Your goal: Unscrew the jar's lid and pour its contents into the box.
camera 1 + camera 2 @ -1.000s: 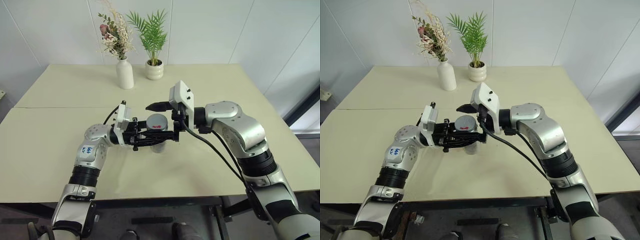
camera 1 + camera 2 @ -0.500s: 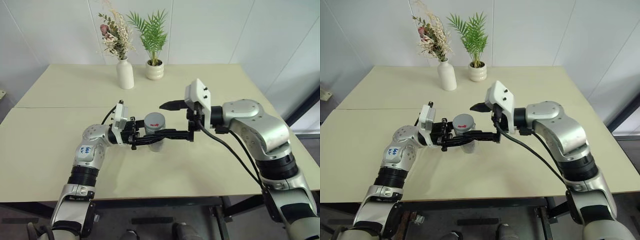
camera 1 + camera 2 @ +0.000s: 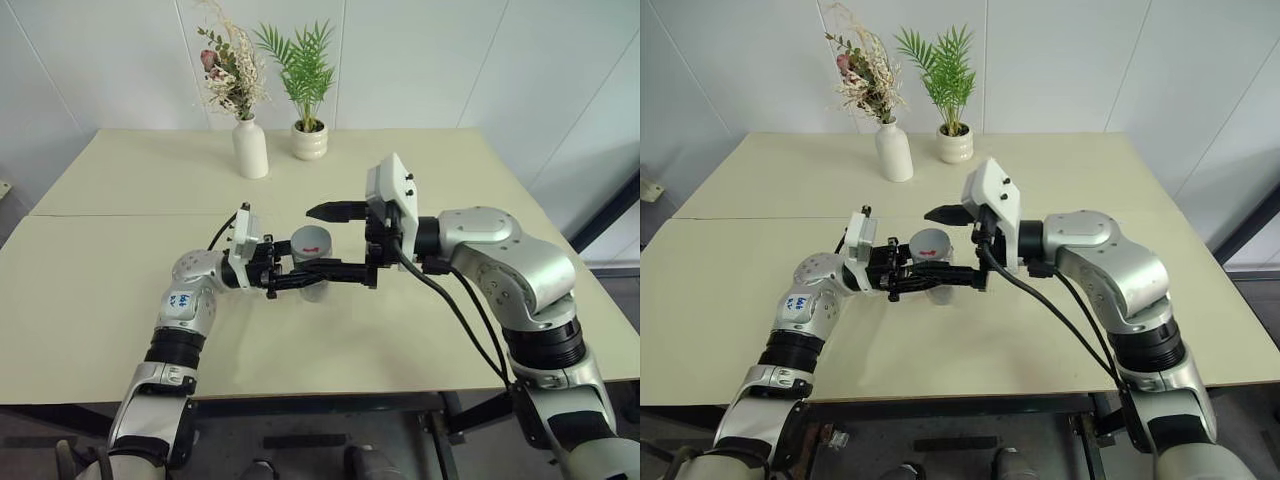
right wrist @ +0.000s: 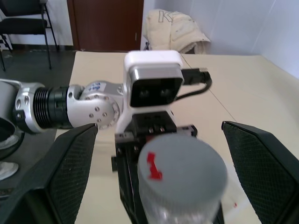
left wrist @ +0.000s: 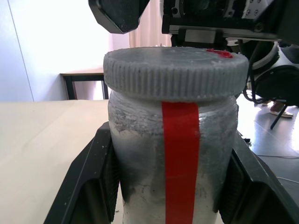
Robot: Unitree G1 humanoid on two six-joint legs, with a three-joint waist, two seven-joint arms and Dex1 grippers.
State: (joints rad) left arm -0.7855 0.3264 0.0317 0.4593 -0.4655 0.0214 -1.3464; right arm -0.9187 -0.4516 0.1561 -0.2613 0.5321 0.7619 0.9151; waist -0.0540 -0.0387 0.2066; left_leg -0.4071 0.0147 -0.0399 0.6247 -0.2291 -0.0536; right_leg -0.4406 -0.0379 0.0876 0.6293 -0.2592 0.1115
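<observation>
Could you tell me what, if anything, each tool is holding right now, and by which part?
The left tool clamps the jar by its body, below the lid. The right tool is open, holding nothing.

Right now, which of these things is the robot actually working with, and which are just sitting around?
In use:
jar, clamped in the left gripper
lid, on the jar
right gripper, open either side of the lid

Just sitting there:
vase of dried flowers
potted plant
table under it all
</observation>
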